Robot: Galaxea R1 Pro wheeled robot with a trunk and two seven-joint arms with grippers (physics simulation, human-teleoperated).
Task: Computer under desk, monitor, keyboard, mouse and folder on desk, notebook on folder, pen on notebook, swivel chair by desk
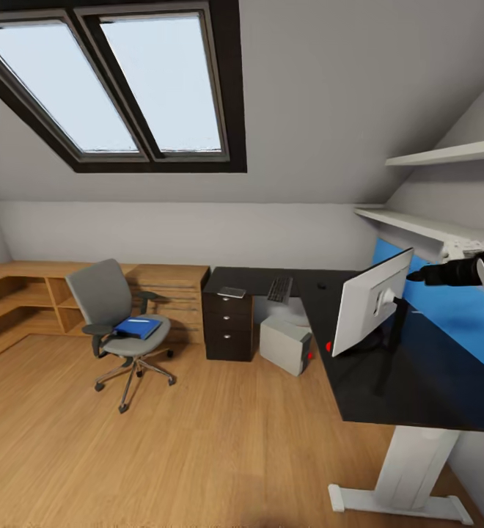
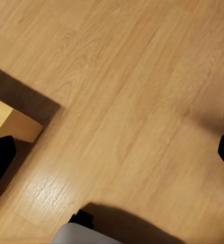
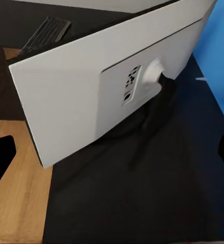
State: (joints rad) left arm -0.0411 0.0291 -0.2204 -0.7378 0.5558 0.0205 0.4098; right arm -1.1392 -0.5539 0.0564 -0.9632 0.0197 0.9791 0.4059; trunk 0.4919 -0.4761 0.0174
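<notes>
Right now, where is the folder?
In the head view, the folder lies on the seat of the swivel chair, out on the floor left of the desk and in front of the low wooden cabinets.

My right arm (image 1: 462, 271) reaches in from the side at about shoulder height, its dark forearm lying level and pointing across the scene. The right tool (image 1: 416, 276) sits at its tip, too small and dark in the head view for me to read the jaws there. In the right wrist view, its two dark fingertips (image 3: 0, 160) show at opposite edges, set wide apart, nothing between them. In the left wrist view the left tool's fingertips (image 2: 0, 157) are likewise spread wide, holding nothing, pointing downward.
</notes>
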